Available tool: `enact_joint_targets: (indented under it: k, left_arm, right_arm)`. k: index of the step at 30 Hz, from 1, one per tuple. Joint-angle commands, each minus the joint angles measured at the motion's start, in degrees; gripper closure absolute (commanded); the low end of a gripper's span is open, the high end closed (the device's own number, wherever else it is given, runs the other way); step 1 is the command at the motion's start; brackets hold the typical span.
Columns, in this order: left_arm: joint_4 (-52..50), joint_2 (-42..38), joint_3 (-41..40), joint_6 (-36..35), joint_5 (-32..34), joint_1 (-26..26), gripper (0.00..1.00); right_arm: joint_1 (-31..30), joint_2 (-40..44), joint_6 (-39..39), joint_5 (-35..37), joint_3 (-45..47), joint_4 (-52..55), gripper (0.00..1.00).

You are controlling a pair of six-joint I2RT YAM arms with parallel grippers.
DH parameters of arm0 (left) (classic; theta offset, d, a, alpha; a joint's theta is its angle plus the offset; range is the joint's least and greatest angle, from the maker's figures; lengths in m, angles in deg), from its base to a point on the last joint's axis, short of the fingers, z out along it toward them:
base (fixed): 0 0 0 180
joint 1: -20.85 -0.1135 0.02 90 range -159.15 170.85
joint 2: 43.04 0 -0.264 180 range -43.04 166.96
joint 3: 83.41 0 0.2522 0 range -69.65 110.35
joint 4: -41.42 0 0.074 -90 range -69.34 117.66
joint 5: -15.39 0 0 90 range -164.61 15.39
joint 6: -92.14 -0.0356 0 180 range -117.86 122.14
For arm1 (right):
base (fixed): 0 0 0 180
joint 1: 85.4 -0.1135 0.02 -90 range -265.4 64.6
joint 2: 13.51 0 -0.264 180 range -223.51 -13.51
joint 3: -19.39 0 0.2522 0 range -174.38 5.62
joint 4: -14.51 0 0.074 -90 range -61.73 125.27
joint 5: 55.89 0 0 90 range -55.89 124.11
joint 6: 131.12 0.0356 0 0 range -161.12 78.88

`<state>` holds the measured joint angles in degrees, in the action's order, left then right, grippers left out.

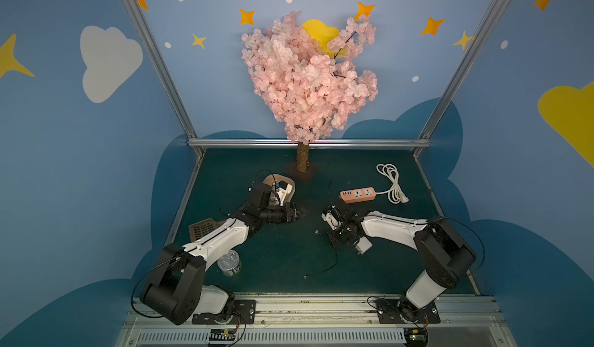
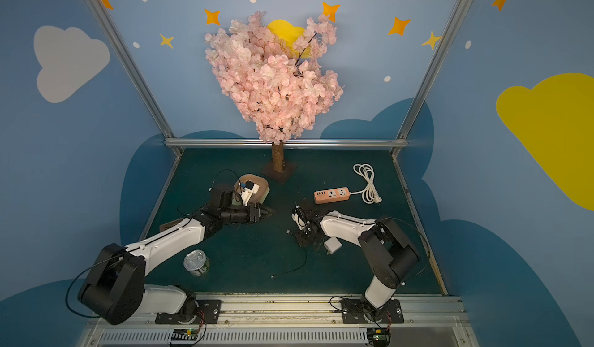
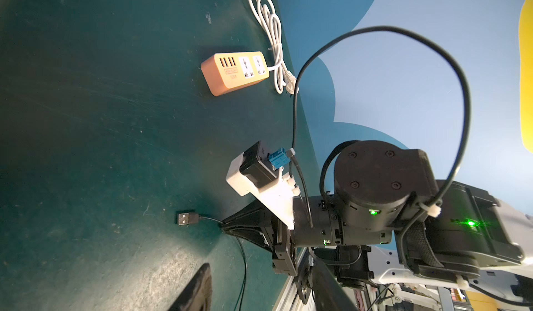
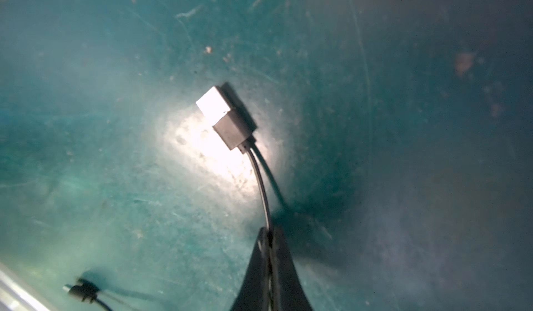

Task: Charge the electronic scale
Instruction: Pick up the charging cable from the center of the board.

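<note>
Fingers (image 4: 285,266) on the right gripper (image 4: 269,239) pinch the USB cable (image 4: 261,185); left gripper (image 2: 267,213), can't tell. The electronic scale (image 2: 262,184) sits just beyond the left one, well far-left of the pinch.

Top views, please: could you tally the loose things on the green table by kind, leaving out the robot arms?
electronic scale: 1
power strip: 1
charger cube: 1
black USB cable: 1
tin can: 1
brown slotted tool: 1
blossom tree: 1
Total: 7
</note>
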<state>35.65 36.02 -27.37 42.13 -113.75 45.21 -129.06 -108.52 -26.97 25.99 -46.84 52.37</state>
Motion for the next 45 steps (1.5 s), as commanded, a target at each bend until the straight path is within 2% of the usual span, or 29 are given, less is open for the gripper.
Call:
enact_joint_targets:
  k: [1,7,11,15,20,27,34,38,45]
  left_arm:
    - [3.97,-0.09,-0.82,3.26,-4.21,-0.33,0.43]
    - [5.47,-1.51,-0.5,6.55,-8.19,-0.26,0.39]
    - [7.21,-2.05,0.02,9.03,-11.27,-0.18,0.37]
    - [11.02,-2.3,0.49,12.34,-15.1,0.65,0.43]
    - [10.9,-2.13,1.26,11.9,-16.85,1.22,0.51]
    - [10.21,-0.76,1.04,11.21,-15.82,1.83,0.52]
    - [5.39,-2.56,1.46,7.65,-11.98,1.84,0.43]
    - [2.96,-3.83,1.26,5.96,-8.94,1.57,0.42]
    - [4.76,-1.86,1.75,6.0,-9.98,3.69,0.42]
  right_arm:
    - [-0.27,6.97,0.59,-4.31,0.53,-2.58,1.0]
    - [-0.26,19.7,1.84,-9.36,4.74,-9.02,1.0]
    - [-0.14,24.76,1.62,-11.43,7.38,-11.56,1.0]
    - [-0.11,27.57,1.96,-11.56,8.58,-11.88,1.0]
    - [0.05,29.82,3.5,-11.3,9.27,-12.32,1.0]
    - [-0.01,31.83,3.5,-11.26,9.73,-12.05,1.0]
    - [0.02,33.62,3.86,-9.87,10.62,-12.05,1.0]
    - [0.06,34.95,4.25,-8.98,11.29,-11.98,1.0]
    - [0.05,36.25,5.8,-8.38,12.65,-13.88,1.0]
